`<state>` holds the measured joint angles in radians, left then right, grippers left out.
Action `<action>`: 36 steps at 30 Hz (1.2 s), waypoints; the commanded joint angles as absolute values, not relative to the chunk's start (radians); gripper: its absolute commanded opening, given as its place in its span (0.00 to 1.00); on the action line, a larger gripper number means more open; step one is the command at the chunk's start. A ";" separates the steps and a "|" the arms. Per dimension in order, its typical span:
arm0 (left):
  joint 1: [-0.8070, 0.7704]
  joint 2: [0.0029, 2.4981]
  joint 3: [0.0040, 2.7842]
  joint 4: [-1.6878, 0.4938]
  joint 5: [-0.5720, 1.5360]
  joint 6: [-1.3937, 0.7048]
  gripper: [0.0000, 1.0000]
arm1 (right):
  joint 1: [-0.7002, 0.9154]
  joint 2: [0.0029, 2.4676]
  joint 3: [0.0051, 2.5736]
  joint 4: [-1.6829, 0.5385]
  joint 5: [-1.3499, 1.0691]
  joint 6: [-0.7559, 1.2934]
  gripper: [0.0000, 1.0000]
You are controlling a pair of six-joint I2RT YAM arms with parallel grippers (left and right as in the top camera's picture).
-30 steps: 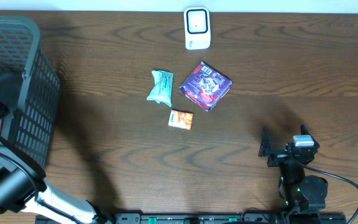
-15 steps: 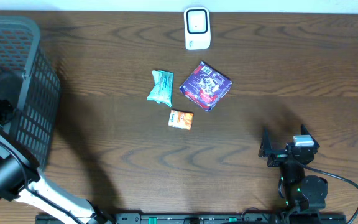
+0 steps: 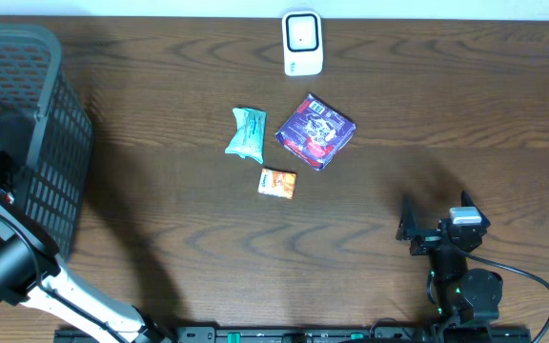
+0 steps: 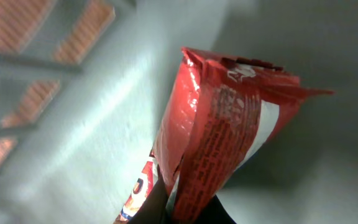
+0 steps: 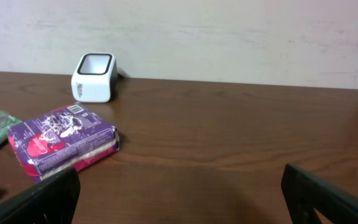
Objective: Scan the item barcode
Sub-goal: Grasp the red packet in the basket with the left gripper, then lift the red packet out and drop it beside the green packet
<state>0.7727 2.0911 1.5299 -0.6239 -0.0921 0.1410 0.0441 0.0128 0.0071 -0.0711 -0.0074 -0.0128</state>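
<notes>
I see left gripper (image 4: 180, 210) clamped on red packet (image 4: 222, 124), lower middle of wrist frame, against grey basket (image 3: 36, 114) at overhead's left edge. Right gripper (image 5: 182, 196) gaping, empty, lower right. Scanner (image 3: 302, 43) top centre.

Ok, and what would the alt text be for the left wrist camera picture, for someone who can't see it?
A crinkly red packet with a white patch and small print fills the frame, pinched at its bottom end by the robot's shut left hand. Behind it is the grey plastic of a basket, with brown showing through slots at the upper left.
</notes>
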 commanded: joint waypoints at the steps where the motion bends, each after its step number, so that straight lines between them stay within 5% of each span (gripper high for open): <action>1: 0.766 2.013 1.492 -0.648 -0.024 0.057 0.07 | 0.037 0.010 0.006 -0.075 -0.013 -0.023 0.99; 19: 0.746 1.232 1.504 -0.544 0.674 -0.392 0.07 | 0.037 0.010 0.006 -0.075 -0.013 -0.023 0.99; 29: 0.380 0.996 1.504 -0.565 0.696 -0.402 0.07 | 0.037 0.010 0.006 -0.075 -0.013 -0.023 0.99; 36: 0.180 1.019 1.500 -0.787 0.651 -0.313 0.07 | 0.037 0.010 0.006 -0.075 -0.013 -0.023 0.99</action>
